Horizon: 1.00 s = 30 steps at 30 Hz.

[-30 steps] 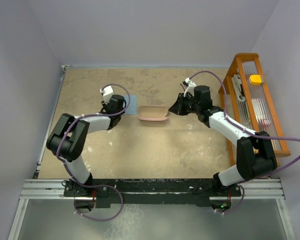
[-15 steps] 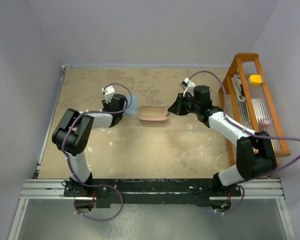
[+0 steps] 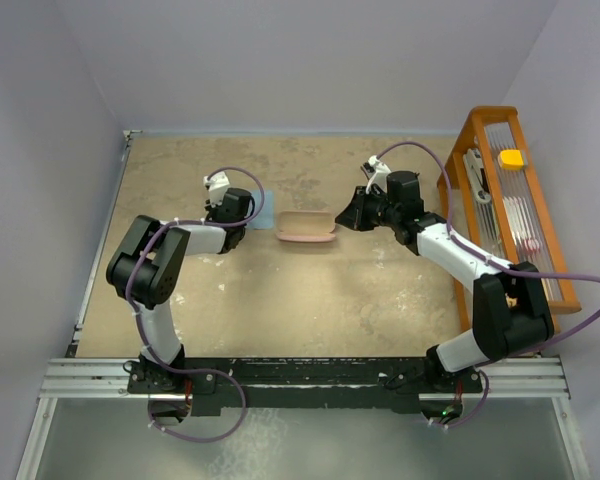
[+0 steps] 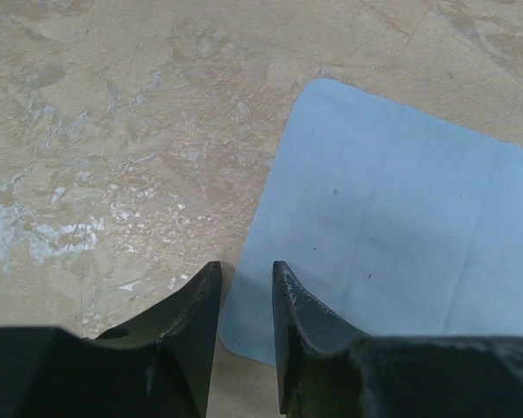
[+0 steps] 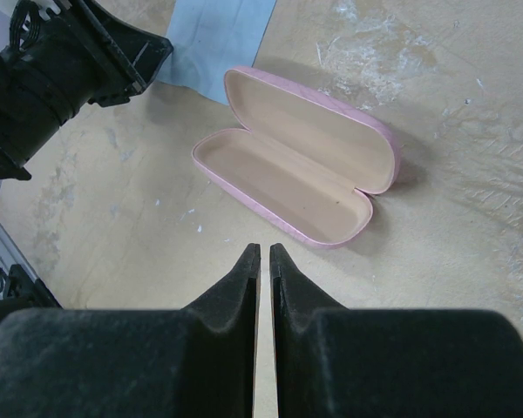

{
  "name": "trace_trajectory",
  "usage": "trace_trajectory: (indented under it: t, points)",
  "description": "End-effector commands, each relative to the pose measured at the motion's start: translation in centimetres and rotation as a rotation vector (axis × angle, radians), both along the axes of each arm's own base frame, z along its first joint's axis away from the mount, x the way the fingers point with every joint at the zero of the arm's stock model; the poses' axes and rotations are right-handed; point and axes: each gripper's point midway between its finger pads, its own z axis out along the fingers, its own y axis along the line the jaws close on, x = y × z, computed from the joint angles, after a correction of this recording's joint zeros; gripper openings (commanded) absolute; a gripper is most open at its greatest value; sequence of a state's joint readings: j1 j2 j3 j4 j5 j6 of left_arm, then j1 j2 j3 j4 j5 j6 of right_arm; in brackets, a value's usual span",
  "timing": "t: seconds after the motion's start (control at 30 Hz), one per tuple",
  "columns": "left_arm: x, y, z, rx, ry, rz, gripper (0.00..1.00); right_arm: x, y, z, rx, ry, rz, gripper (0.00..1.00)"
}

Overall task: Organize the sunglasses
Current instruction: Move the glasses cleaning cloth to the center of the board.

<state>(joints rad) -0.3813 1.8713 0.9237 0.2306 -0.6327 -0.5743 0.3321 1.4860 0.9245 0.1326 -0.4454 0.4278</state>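
The sunglasses do not show in any of the three views, so where they lie cannot be told. At the middle of the overhead frame a pink glasses case lies open on the bench, lid laid back and both tan-lined halves bare.

Just right of the case in that frame, the right tool hangs above the bench, pointing at the case. Its jaws are drawn together to a hairline slit, and nothing can be seen between them. In its own camera the case fills the centre of the picture, running from upper left to lower right.

Just left of the case in the overhead frame lies a light blue cloth, flat and faintly creased into squares. The left tool is low over it, jaws parted by a narrow gap. The two fingers straddle the cloth's left edge near its lower corner, at the bottom centre of the left wrist picture. Whether the tips touch the fabric cannot be told.

Along the right edge of the overhead frame stands an orange wooden rack, tilted slightly, with a yellow piece near its upper end. It is well apart from the case and the cloth.
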Motion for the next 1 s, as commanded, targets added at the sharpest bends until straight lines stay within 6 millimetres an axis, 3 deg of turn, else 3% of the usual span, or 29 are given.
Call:
trace_trajectory:
  t: [0.0, 0.23, 0.6, 0.97]
  points:
    - [0.2, 0.1, -0.1, 0.000, 0.002, -0.002, 0.26, 0.2, 0.7, 0.9, 0.029, -0.027, 0.024, 0.11]
    - [-0.1, 0.0, -0.2, -0.004, 0.014, -0.018, 0.01, 0.2, 0.7, 0.8, 0.028, -0.027, 0.022, 0.11]
    - [-0.6, -0.1, -0.1, -0.015, 0.014, -0.029, 0.00, 0.2, 0.7, 0.5, 0.029, -0.017, 0.021, 0.10]
    - [-3.2, 0.8, 0.6, -0.028, 0.061, 0.004, 0.00, 0.2, 0.8, 0.6, 0.040, -0.012, 0.022, 0.10]
